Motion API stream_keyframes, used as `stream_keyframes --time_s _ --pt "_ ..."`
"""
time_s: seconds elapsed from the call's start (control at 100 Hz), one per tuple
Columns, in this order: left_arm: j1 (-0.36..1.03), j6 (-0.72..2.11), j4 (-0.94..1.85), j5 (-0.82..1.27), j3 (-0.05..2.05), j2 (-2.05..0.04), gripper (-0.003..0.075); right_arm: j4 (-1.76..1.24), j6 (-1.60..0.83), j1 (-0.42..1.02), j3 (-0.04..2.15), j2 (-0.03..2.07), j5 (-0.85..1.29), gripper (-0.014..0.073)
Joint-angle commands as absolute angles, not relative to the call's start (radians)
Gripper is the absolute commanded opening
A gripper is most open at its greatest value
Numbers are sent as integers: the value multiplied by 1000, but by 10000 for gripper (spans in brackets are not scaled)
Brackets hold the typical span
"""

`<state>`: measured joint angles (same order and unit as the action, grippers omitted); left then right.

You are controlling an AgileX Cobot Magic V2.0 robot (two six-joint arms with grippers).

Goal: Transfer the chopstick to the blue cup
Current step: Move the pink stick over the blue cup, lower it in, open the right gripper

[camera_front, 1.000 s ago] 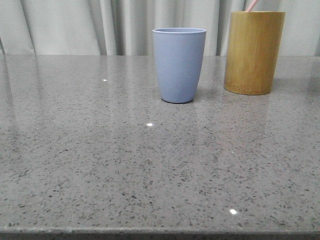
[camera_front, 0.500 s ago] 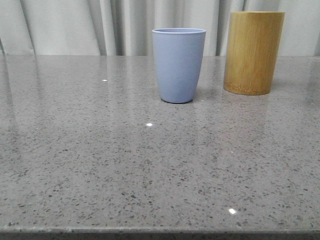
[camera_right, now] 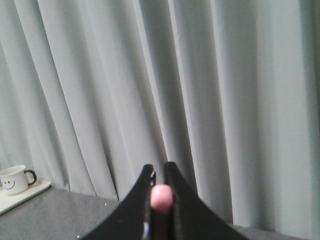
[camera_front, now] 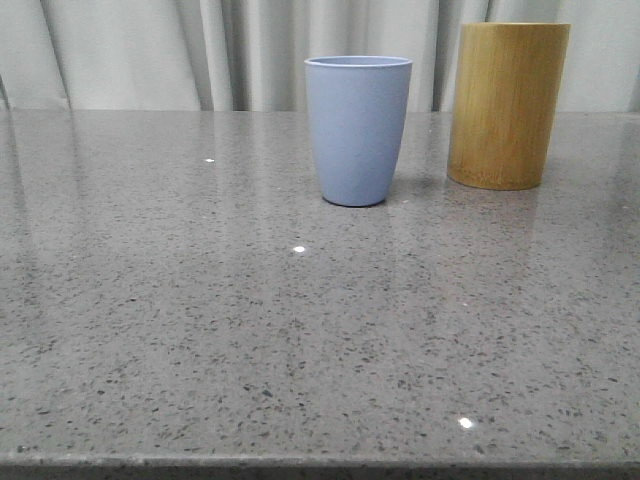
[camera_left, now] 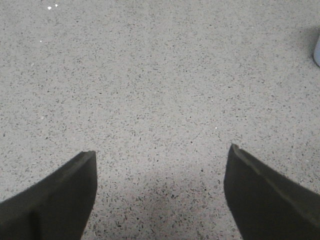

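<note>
Across the speckled grey counter (camera_front: 200, 330) stand the bamboo cylinder (camera_front: 507, 105) and blue cup (camera_front: 358, 130), its mouth free to receive. Left end effector (camera_left: 160, 195) hangs spread, idle. Right end effector (camera_right: 159, 192) pinches the chopstick (camera_right: 162, 198), lifted before the curtain (camera_right: 200, 90), likely for carrying over.

Chopstick (camera_right: 161, 197) shaft hidden between right tool (camera_right: 159, 176) fingers.
</note>
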<state>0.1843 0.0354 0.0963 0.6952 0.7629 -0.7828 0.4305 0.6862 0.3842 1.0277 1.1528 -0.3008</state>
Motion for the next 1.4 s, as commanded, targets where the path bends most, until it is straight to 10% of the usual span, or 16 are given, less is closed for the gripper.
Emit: stream_keyframes --time_s 0.0,0.36,0.67,1.39 --pt "180 28 104 625 787 -776 516 443 689 392 1060 1183 -381 -67" --pt "180 28 104 625 787 -776 516 443 700 393 1060 1298 -391 -32" --pt "180 28 104 625 787 -776 516 445 700 398 1060 1300 -391 445" --pt "180 28 104 625 787 -776 516 570 678 357 1116 930 264 455"
